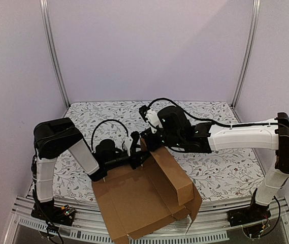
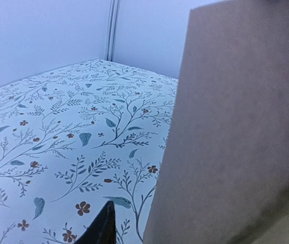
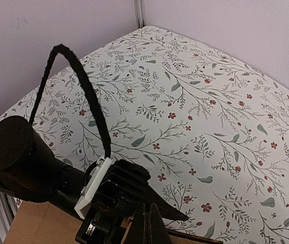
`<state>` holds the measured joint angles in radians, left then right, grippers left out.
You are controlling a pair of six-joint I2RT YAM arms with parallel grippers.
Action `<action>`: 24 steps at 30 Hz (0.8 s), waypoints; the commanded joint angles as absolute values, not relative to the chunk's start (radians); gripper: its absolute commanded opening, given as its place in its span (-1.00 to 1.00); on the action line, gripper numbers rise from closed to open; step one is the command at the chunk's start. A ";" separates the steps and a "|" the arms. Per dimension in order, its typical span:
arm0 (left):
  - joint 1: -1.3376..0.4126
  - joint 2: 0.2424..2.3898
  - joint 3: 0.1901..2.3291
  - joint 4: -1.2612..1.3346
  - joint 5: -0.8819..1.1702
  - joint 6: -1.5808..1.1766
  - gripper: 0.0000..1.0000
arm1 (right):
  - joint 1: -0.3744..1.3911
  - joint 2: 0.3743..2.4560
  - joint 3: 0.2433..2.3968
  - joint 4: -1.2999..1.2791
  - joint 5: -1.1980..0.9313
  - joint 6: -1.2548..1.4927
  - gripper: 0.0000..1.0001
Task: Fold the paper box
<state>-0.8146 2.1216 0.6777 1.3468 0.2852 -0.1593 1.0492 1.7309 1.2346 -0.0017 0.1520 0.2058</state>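
The paper box (image 1: 144, 198) is a brown cardboard sheet at the near table edge, partly folded, with its right wall and back flap raised. My left gripper (image 1: 137, 154) is at the back flap. In the left wrist view the flap (image 2: 235, 127) fills the right side. One dark fingertip (image 2: 102, 223) stands apart to its left and the other finger is hidden behind the flap. My right gripper (image 1: 148, 144) is at the flap's top corner. In the right wrist view its fingers (image 3: 145, 226) are pressed together on the cardboard edge (image 3: 37, 223).
The table has a floral-print cloth (image 1: 108, 114) and pale walls with metal posts (image 1: 53, 51) at the back corners. The left arm's wrist and black cable (image 3: 83, 91) lie close under my right gripper. The box overhangs the metal front rail (image 1: 83, 223).
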 commanded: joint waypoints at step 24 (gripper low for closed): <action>-0.802 1.999 0.629 1.401 0.108 -0.130 -1.00 | 1.056 1.574 1.271 -0.276 0.268 0.092 -0.06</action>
<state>-0.8143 2.0609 0.6514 1.3167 0.2455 -0.1238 1.0504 1.6604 1.2518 -0.1368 0.2127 0.1455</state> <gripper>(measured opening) 0.017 0.430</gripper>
